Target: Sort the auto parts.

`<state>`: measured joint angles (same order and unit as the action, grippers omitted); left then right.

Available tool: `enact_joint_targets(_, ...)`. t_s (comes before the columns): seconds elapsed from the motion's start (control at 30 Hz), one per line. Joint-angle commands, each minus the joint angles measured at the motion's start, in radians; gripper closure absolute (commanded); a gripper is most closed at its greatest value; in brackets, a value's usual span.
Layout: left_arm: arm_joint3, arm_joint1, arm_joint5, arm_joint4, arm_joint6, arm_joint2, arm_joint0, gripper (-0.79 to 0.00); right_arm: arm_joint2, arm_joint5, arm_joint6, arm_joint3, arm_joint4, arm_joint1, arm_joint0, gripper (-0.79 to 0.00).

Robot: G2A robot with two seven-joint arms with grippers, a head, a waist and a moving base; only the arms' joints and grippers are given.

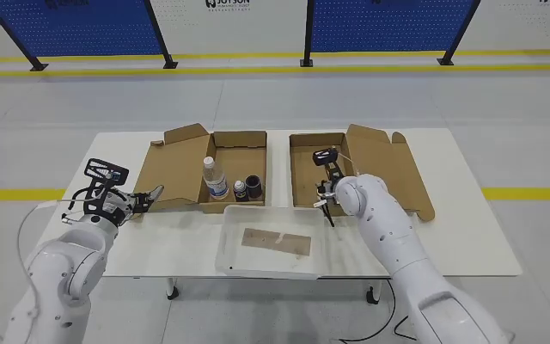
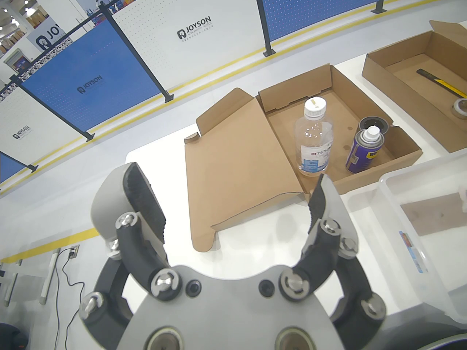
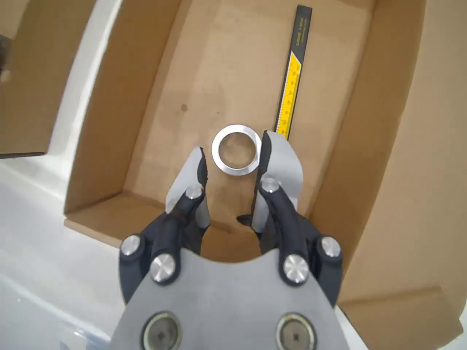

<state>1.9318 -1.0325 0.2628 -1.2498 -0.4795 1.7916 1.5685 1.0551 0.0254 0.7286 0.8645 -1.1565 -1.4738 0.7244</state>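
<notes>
Just beside metal ring (image 3: 237,154), parted right jaws.

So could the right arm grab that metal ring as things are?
Probably yes: the right gripper is open just over the metal ring, nothing covers it, and the ruler lies off to one side.

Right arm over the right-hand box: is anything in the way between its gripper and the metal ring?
Nothing visible. The open right gripper hangs over the metal ring, which lies bare on the floor of the box. The ruler lies off to one side.
</notes>
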Motion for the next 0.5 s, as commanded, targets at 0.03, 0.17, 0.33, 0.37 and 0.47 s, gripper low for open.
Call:
enact_joint_targets(0.03,0.0,0.0,0.0,0.0,0.0,0.0,0.0,-0.785,0.029,0.008,-0.031,0.075,0.033,0.006,0.02,-0.785)
enact_joint_targets(0.17,0.0,0.0,0.0,0.0,0.0,0.0,0.0,-0.785,0.082,0.01,-0.073,0.232,0.086,0.017,0.078,-0.785)
enact_joint_targets(0.33,0.0,0.0,0.0,0.0,0.0,0.0,0.0,-0.785,0.172,-0.002,-0.117,0.458,0.149,0.036,0.187,-0.785)
enact_joint_targets(0.37,0.0,0.0,0.0,0.0,0.0,0.0,0.0,-0.785,0.188,-0.004,-0.125,0.502,0.158,0.04,0.21,-0.785)
enact_joint_targets(0.47,0.0,0.0,0.0,0.0,0.0,0.0,0.0,-0.785,0.235,-0.031,-0.136,0.624,0.179,0.049,0.28,-0.785)
